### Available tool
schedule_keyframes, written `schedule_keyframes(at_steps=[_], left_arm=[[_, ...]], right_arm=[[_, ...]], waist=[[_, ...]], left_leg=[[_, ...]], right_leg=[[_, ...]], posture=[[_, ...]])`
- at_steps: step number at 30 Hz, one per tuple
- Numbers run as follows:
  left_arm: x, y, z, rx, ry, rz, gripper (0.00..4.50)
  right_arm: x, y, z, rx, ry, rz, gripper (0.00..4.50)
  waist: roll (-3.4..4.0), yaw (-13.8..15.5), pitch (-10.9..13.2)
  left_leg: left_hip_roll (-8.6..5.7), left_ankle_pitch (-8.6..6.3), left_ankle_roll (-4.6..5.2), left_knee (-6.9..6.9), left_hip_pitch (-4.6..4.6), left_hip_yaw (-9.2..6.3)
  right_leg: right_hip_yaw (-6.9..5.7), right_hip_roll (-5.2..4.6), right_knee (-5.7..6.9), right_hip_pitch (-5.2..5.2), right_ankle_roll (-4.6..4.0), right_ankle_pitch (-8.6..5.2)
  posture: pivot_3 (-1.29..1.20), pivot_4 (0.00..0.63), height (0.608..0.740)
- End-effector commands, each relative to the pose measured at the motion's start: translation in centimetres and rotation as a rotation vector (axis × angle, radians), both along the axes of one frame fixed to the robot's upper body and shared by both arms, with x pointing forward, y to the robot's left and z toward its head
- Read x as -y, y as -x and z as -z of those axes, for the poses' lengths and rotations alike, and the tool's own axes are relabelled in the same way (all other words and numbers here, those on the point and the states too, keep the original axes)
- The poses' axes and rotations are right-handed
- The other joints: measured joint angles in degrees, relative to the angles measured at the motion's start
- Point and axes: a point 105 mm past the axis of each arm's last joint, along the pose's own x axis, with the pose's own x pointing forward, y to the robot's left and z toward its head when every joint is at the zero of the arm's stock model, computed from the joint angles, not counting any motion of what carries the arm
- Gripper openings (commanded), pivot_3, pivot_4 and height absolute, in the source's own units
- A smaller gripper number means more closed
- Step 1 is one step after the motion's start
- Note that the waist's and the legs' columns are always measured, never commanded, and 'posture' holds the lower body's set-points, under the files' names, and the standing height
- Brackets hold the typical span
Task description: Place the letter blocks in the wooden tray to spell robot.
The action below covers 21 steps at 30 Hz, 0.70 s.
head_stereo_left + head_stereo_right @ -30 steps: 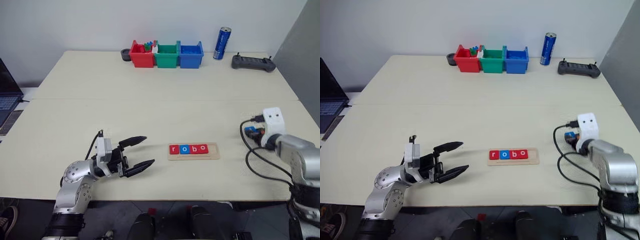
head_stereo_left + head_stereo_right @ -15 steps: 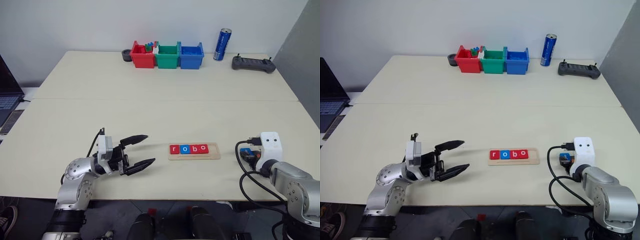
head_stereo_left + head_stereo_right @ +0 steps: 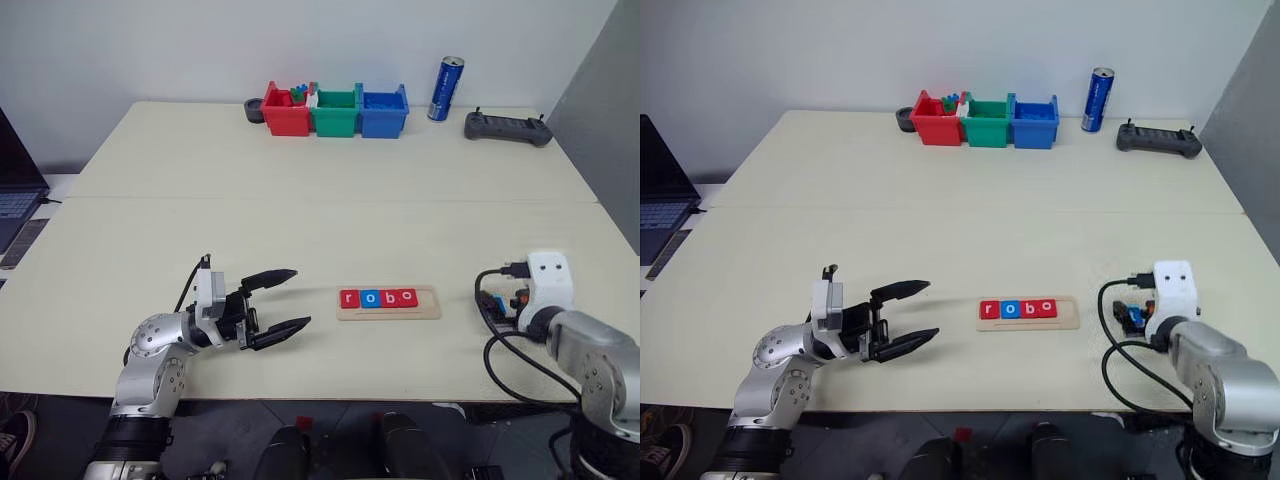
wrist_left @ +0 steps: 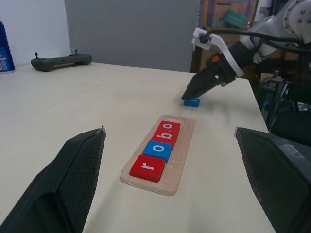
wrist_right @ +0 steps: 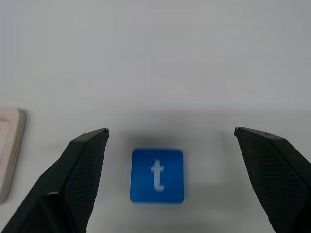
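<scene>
Right gripper (image 5: 170, 141): fingers spread wide, holding nothing. It hangs over the blue "t" block (image 5: 157, 175), which lies flat on the table (image 3: 300, 190) between the fingers and touches neither.

Left gripper (image 3: 283, 300): fingers wide apart, empty, pointing toward the wooden tray (image 3: 388, 302) from the tray's left, clear of it.

Wooden tray: a pale narrow strip lying flat near the front edge of the table, between the two grippers. Four letter blocks sit in its groove edge to edge, filling it from the left end: red "r" (image 4: 147, 168), blue "o" (image 4: 158, 149), red "b" (image 4: 166, 135), red "o" (image 4: 170, 127). The space at the tray's right end is unfilled. Letters are white lowercase.

The "t" block lies to the right of the tray, well apart from it, letter face up.

Beyond the tray, at the far edge of the table: red bin (image 3: 285, 111), green bin (image 3: 334, 112), blue bin (image 3: 382, 111), a blue can (image 3: 445, 88) with unreadable print, and a dark handheld controller (image 3: 507, 127).
</scene>
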Motion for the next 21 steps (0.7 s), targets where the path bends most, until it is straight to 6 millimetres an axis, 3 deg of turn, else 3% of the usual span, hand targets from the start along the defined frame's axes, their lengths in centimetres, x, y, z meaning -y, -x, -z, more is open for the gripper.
schedule_keyframes(at_steps=[1, 6, 10, 14, 21], left_arm=[[0.3, 0.0, -0.3, 0.011, -0.005, 0.017, 4.50], [0.5, -0.2, 0.0, 0.009, -0.015, 0.033, 4.50], [0.6, -0.5, 0.0, 0.011, -0.021, 0.038, 4.50], [0.9, -0.6, 0.0, 0.014, -0.020, 0.049, 4.50], [1.0, -0.9, -0.1, 0.023, -0.024, 0.058, 4.50]], right_arm=[[-2.2, -1.0, -2.8, 0.106, 0.102, -0.275, 4.47], [-1.6, -1.0, -2.9, 0.130, 0.279, -0.660, 4.47], [0.4, 0.3, -0.9, 0.071, 0.401, -0.943, 4.47], [3.1, 1.1, 1.4, -0.027, 0.449, -1.082, 4.47], [4.3, -0.4, 2.4, -0.044, 0.492, -1.148, 4.47]], waist=[[0.00, 0.0, 0.0], [-0.06, 0.1, 0.0], [-0.12, 0.2, 0.1], [-0.13, 0.2, 0.1], [-0.12, -0.4, 0.1]], left_leg=[[0.01, 0.00, 0.00, -0.01, 0.00, -0.01], [-0.01, 0.00, 0.01, -0.01, -0.01, 0.01], [-0.02, -0.01, 0.01, 0.01, -0.01, 0.06], [-0.01, 0.00, 0.01, 0.02, 0.04, 0.09], [0.02, 0.00, 0.00, 0.02, 0.13, 0.14]], right_leg=[[-0.01, 0.00, -0.01, 0.00, 0.00, 0.00], [-0.03, -0.01, -0.10, 0.05, 0.02, -0.01], [-0.01, -0.04, -0.11, 0.07, 0.02, 0.00], [0.01, -0.03, -0.07, 0.08, 0.01, 0.00], [0.07, 0.00, 0.02, 0.07, 0.00, 0.01]], posture=[[0.00, 0.150, 0.740], [0.00, 0.150, 0.740], [0.00, 0.150, 0.740], [0.00, 0.150, 0.740], [0.00, 0.150, 0.740]])
